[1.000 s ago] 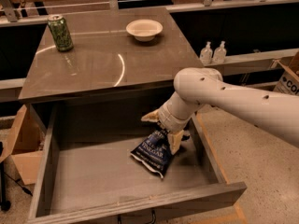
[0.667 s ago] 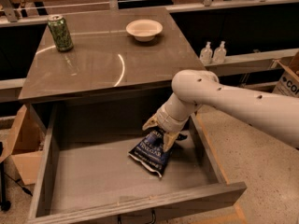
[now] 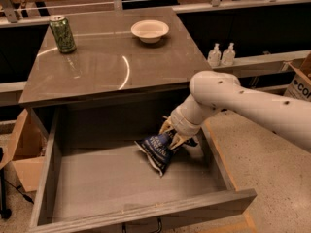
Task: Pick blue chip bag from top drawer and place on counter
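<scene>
The two-finger gripper (image 3: 171,136) on the smooth white arm (image 3: 252,106) was down inside the wide grey wooden top drawer (image 3: 46,174), towards its right rear, and appeared clamped on the upper edge of the small, crinkled dark navy blue chip bag (image 3: 156,152) with white lettering. Compared with a second before, the bag sat slightly higher and hung more from the fingers, its lower corner only just at the drawer floor, which suggested the grasp had taken and the lift was beginning. The glossy grey-brown counter (image 3: 107,67) above carried a green drink can (image 3: 62,34) at its back left and a shallow white bowl (image 3: 150,30) at the back, well apart. The placing itself was not yet done; the bag had first to clear the counter's front edge.
</scene>
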Robot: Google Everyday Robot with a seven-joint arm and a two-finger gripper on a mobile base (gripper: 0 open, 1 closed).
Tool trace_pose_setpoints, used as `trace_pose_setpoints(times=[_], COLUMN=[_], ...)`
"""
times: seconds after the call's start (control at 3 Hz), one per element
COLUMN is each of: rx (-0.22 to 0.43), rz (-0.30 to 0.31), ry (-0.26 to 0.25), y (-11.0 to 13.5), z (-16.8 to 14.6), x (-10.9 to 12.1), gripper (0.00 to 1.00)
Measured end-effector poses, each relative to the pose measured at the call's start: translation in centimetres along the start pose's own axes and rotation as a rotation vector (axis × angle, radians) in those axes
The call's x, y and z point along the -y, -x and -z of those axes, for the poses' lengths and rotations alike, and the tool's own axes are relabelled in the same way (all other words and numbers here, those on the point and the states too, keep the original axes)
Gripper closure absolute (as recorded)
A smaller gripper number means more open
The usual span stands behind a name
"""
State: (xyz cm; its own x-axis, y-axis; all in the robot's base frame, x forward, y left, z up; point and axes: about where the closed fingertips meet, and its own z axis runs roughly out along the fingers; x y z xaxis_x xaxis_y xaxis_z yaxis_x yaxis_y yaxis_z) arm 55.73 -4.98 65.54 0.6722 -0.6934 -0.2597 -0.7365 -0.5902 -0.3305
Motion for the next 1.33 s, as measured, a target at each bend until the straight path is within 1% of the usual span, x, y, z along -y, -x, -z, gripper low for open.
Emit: trace_pose_setpoints(times=[0.33, 0.67, 1.0, 1.33], rx=[-0.045, -0.075, -0.087, -0.042], rz=[-0.098, -0.207, -0.289, -0.330], ry=[-0.093, -0.167, -0.263, -0.399], y=[-0.5, -0.3, 0.2, 0.3], z=[4.9, 9.8, 14.8, 19.2], x=[-1.4, -3.6, -4.8, -4.3], gripper=[1.00, 1.00, 1.00, 1.00])
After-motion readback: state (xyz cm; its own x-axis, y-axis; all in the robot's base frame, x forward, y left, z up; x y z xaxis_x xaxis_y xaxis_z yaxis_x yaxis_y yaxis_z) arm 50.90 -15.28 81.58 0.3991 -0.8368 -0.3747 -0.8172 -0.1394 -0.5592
